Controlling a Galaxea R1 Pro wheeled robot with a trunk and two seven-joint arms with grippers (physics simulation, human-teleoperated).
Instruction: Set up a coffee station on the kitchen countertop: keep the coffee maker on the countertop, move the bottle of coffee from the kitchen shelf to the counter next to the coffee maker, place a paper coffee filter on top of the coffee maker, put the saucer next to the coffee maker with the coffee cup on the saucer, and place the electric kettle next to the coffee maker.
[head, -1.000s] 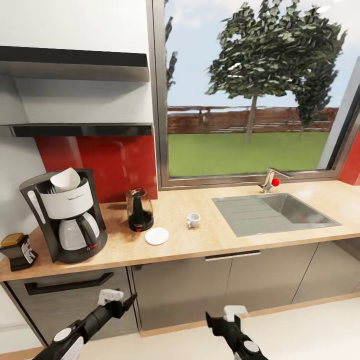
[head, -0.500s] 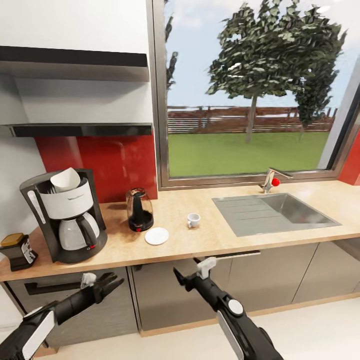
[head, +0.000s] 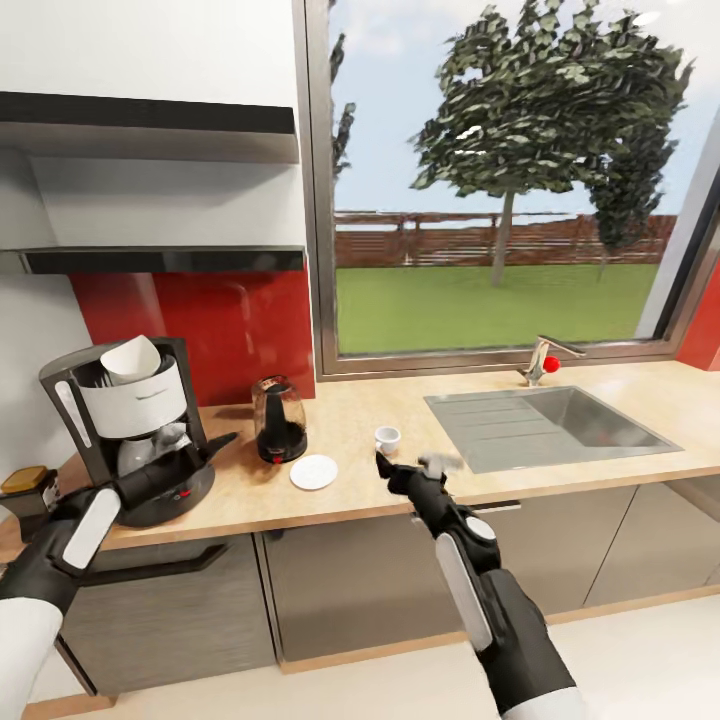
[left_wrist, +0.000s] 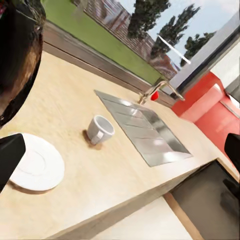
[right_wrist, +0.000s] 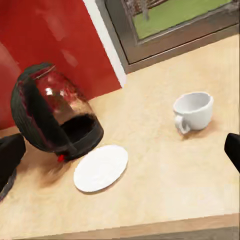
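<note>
Right gripper (head: 400, 470) spread, empty, near cup (head: 387, 438) | left gripper (head: 215, 443) spread by kettle (head: 278, 420) | risk: finger could tip cup

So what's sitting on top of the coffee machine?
A white paper filter sits in the open top of the coffee maker, tilted. What lies beneath the filter inside the basket is covered, so I cannot tell.
</note>
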